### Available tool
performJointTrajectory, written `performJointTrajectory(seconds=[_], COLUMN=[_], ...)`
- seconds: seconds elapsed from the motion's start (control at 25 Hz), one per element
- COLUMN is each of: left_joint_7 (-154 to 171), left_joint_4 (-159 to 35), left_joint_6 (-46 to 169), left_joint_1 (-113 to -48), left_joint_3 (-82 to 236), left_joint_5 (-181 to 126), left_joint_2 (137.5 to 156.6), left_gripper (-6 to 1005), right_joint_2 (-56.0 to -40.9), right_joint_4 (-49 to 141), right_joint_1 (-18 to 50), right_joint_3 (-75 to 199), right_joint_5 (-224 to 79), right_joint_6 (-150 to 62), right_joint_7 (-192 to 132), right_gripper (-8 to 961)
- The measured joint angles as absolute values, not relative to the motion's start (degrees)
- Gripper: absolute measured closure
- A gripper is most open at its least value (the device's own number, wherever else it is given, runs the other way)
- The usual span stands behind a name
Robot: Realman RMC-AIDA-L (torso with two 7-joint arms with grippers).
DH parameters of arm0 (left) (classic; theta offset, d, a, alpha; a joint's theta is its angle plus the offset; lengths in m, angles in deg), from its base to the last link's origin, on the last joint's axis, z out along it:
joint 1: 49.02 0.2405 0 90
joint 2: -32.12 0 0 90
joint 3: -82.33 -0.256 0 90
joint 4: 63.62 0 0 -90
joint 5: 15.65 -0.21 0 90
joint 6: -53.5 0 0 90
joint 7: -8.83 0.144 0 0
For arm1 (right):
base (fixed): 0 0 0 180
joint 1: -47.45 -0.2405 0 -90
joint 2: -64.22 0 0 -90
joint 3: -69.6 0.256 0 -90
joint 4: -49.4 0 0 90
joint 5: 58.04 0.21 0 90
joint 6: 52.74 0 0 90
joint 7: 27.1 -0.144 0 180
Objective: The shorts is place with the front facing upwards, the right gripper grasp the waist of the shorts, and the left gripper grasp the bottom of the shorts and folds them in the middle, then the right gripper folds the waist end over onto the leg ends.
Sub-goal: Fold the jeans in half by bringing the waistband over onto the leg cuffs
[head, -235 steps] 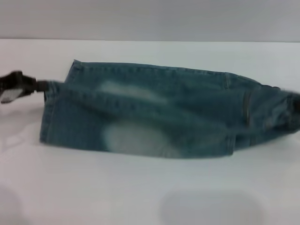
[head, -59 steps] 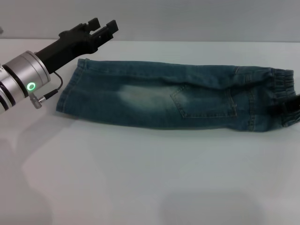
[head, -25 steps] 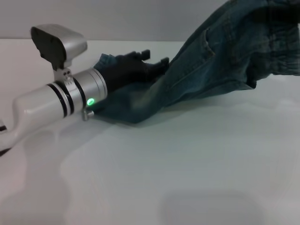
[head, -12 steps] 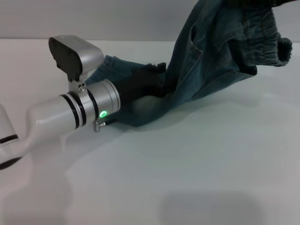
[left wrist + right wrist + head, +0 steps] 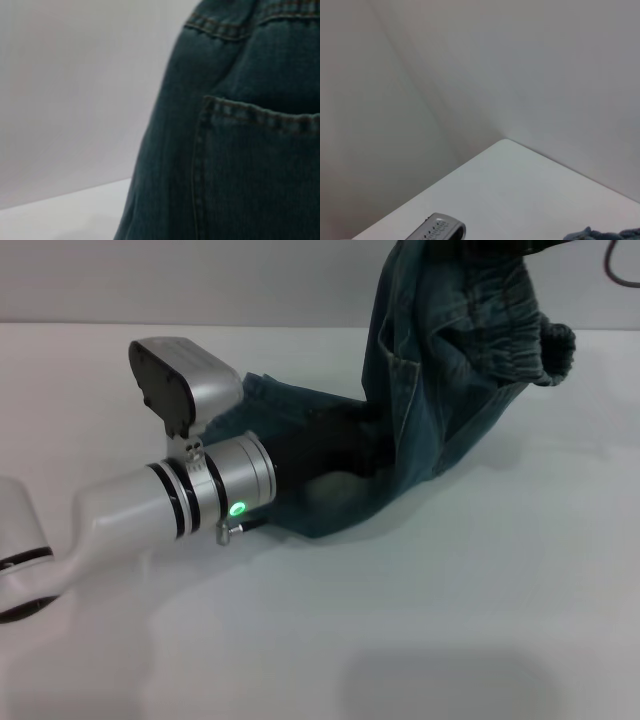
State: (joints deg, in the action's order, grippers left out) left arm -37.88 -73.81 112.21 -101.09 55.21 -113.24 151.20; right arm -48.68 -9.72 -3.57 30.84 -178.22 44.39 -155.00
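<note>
Item: long blue-green denim shorts (image 5: 440, 370), gathered elastic waistband (image 5: 520, 330), stitched pocket; leg portion lying on the white table (image 5: 450, 620), waist end lifted high and hanging, the carrier above it mostly out of the head view. Right gripper: only partly visible at the top edge of the head view, so whether its fingers clamp the waist I cannot tell; I judge it does, since the cloth hangs from above. Left gripper (image 5: 335, 440): dark, at the end of the silver arm, pressed low against the denim near where the cloth rises from the table; fingers hidden against dark fabric, state not discernible. Leg ends (image 5: 262, 390): lie flat behind the left arm, toward the robot's left. Risks, as judgement: the heavy waist may slip free if the hold is shallow, collapsing in a heap; the left arm lies in the path of the fold and could be draped over or trapped; the loosely hanging waist may land askew, short of or skewed from the hems; the lower layer may drag and wrinkle if the left gripper shifts.
</note>
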Motion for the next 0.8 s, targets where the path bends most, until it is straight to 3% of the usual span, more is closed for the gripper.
performJointTrajectory(seconds=[0.8], left_joint_7=[-33.2], left_joint_4=[-81.0], left_joint_6=[111.9], left_joint_1=[-99.2], left_joint_3=[69.3], left_joint_5=[-127.4], left_joint_2=[150.97], left_gripper=[348], right_joint_2=[-48.81], right_joint_4=[-5.2], right_joint_1=[-4.8], right_joint_3=[28.6], right_joint_5=[-178.0], right_joint_6=[42.4], right_joint_7=[-154.1], right_gripper=[889])
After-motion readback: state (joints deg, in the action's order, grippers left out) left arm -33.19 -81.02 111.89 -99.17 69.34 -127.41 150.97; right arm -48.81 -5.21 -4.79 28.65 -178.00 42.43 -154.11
